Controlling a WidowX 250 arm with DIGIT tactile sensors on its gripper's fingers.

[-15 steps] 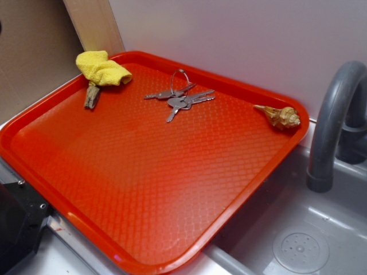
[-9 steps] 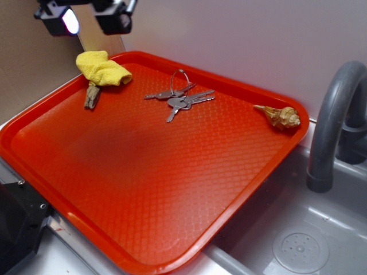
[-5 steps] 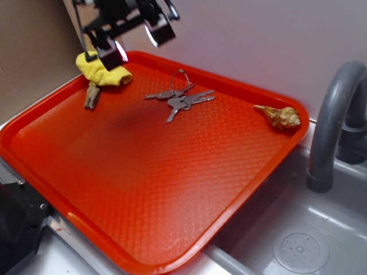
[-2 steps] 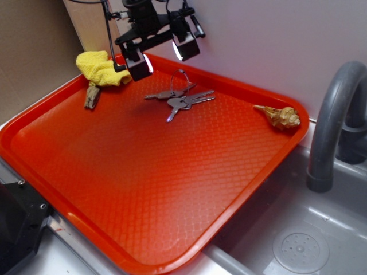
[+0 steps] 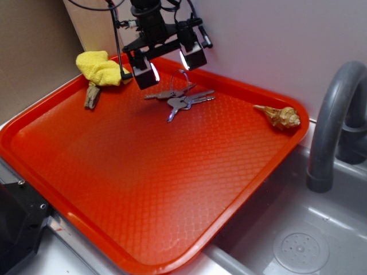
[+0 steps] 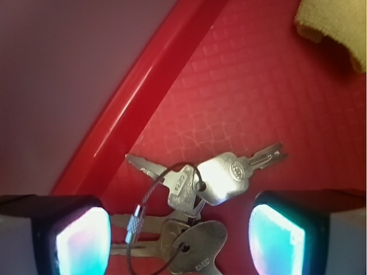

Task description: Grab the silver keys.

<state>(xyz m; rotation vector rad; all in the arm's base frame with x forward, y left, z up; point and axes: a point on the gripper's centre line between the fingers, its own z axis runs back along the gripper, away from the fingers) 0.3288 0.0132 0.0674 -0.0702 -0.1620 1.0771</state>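
2 fingers of the gripper [image 5: 168, 64] hang spread wide above the far part of the red tray [image 5: 143, 195], pointing down, nothing between them. Black wrist and cables rise out of the top of the exterior view. Left finger pad [image 5: 144, 72] sits over bare tray just left of the silver keys [image 5: 182, 98]; right pad [image 5: 192, 58] is above the wire ring at the tray's back rim. Wrist view: keys [image 6: 192, 209] lie fanned between the 2 lit pads [image 6: 80, 240], heads bunched on the ring, blades pointing outward; tray rim runs diagonally behind them. The pads do not touch the tray surface.

Keys rest flat on the tray, far side, near the back rim, midway between the yellow cloth [image 5: 101, 69] and the seashell [image 5: 280, 116]. A small brown wood piece [image 5: 91, 96] lies just under the cloth. Grey faucet [image 5: 332, 120] and sink [image 5: 298, 240] at right.

Change from 0.4 s ago: gripper has shifted slightly right and lower, now centred over the keys. 3 s ago no arm was in view. Keys, cloth, wood piece and shell have not moved.
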